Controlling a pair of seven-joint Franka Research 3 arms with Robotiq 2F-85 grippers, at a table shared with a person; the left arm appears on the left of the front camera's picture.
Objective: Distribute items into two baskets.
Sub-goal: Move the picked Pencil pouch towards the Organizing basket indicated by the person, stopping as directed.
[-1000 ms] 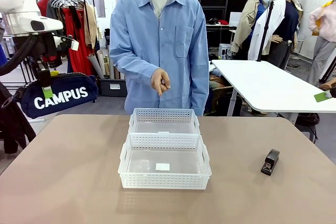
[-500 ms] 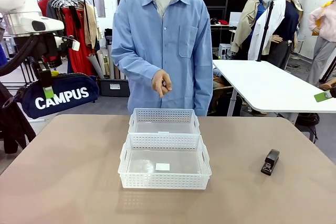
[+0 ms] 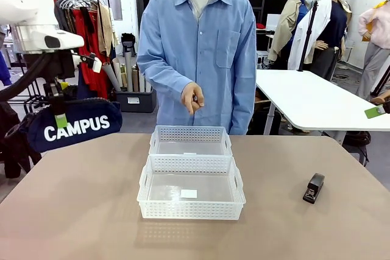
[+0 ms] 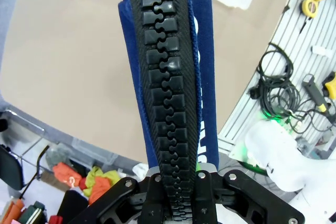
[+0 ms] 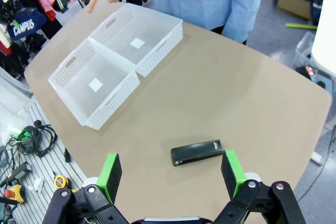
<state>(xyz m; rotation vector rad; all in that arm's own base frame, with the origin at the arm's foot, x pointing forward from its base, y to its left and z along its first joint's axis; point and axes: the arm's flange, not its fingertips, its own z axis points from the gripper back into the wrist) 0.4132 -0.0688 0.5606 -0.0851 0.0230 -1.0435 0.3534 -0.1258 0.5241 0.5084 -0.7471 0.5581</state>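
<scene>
Pouch (image 3: pixel 73 127) is clamped by its zip edge in left end effector (image 3: pixel 59 115) and hung below it, seemingly for carrying to baskets (image 3: pixel 190 209). Right end effector (image 5: pixel 170 174) is held open, with stapler (image 5: pixel 197 152) lying just ahead of it.

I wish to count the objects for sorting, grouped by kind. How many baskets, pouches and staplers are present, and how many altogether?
White baskets: 2 (near basket, far basket)
Navy pouch: 1
Black stapler: 1
Total: 4
</scene>
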